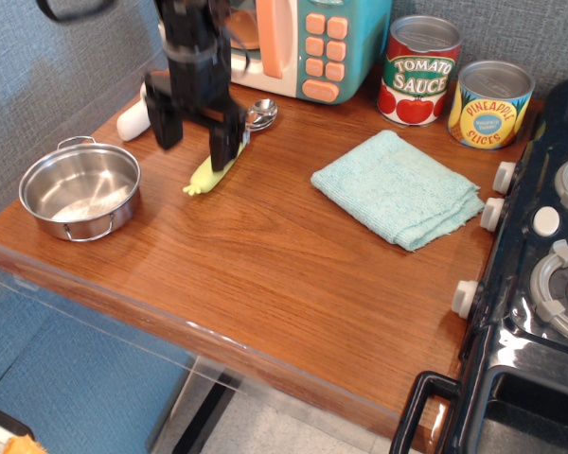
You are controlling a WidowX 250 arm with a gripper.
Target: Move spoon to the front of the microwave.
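The spoon (216,167) lies flat on the wooden table, its shiny bowl next to the base of the teal microwave (312,43) and its yellow-green handle pointing toward the front left. My gripper (191,132) hangs just above the spoon's handle and left of it. Its jaws are spread wide and hold nothing. The right finger (222,142) covers part of the handle.
A white mushroom-shaped toy (131,120) lies left of the gripper. A steel pot (79,189) stands at the front left. A teal cloth (398,187) lies in the middle right, two cans (418,71) stand at the back, and a black toy stove (540,274) is on the right.
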